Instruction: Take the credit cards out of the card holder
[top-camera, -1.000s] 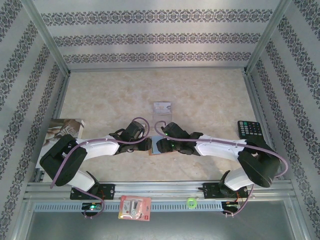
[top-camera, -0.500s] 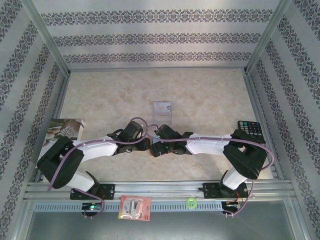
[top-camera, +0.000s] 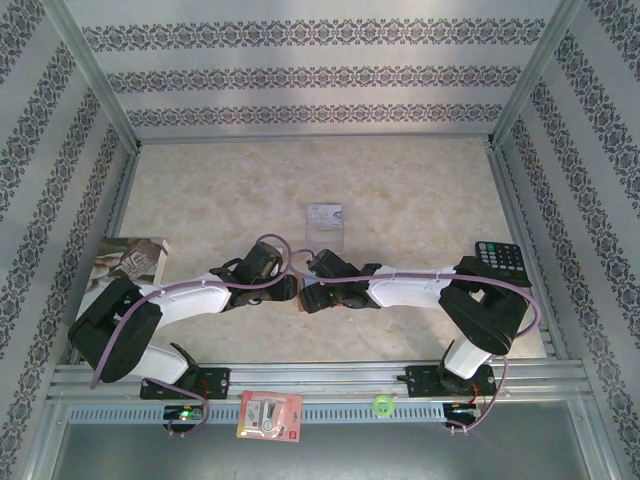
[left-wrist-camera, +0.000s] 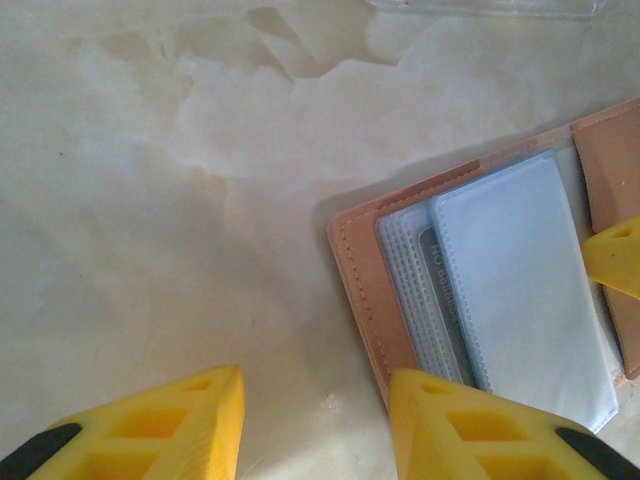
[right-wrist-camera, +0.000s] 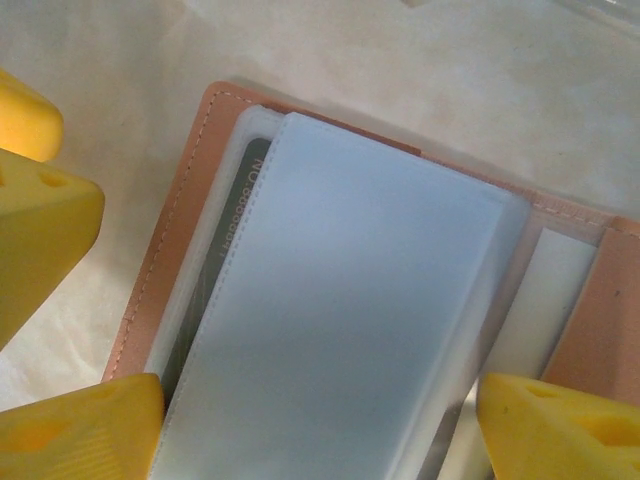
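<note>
The right jaws are spread wide, straddling the clear sleeves (right-wrist-camera: 350, 300) of the open card holder (right-wrist-camera: 175, 250) without clamping anything. The left jaws sit half open over the bench (left-wrist-camera: 150, 200) right at the holder's edge. One grey credit card (right-wrist-camera: 240, 220) is tucked in a sleeve.

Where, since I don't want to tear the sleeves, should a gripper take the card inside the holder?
Likely by the grey card's long strip peeking past the top sleeve, beside the card holder's stitched border. The holder lies open and flat, so come from above at that side. Whether film covers that strip is unclear.
</note>
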